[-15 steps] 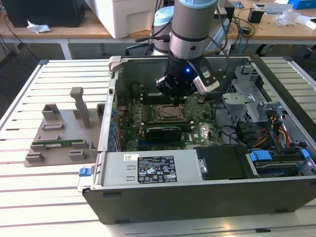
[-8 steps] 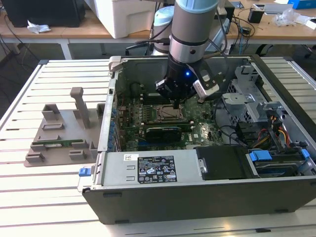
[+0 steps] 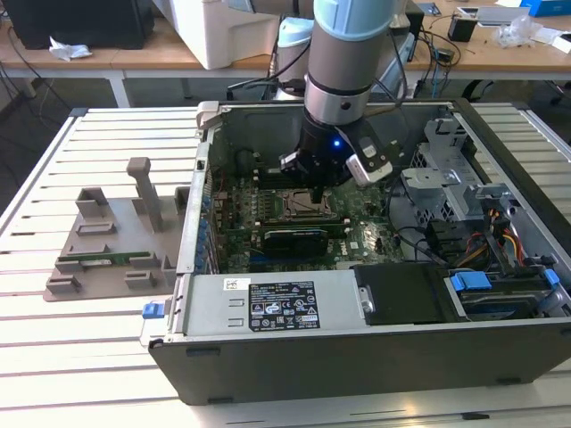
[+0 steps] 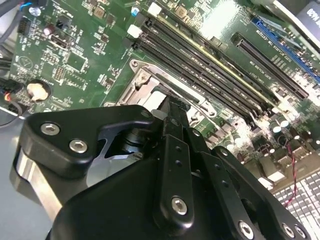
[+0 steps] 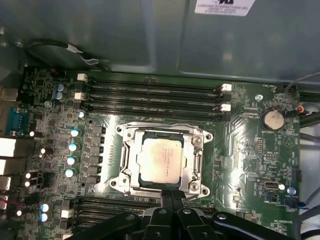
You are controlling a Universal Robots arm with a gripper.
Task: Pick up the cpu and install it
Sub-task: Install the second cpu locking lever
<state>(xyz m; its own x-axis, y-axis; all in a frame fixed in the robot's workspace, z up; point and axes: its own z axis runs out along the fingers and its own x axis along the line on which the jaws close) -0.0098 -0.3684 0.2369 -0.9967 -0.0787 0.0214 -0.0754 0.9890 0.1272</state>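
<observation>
Small square cpu (image 5: 161, 160), silvery metal top with thin green edge, lying flat and level inside the metal-framed socket (image 5: 162, 159) at centre of the first wrist view, edges square with the frame.

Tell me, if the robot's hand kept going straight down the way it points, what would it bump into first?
Probably the cpu in its socket, or the socket's edge. In the exterior view the hand points down just above that spot on the motherboard. How big the gap is, I can't tell.
</observation>
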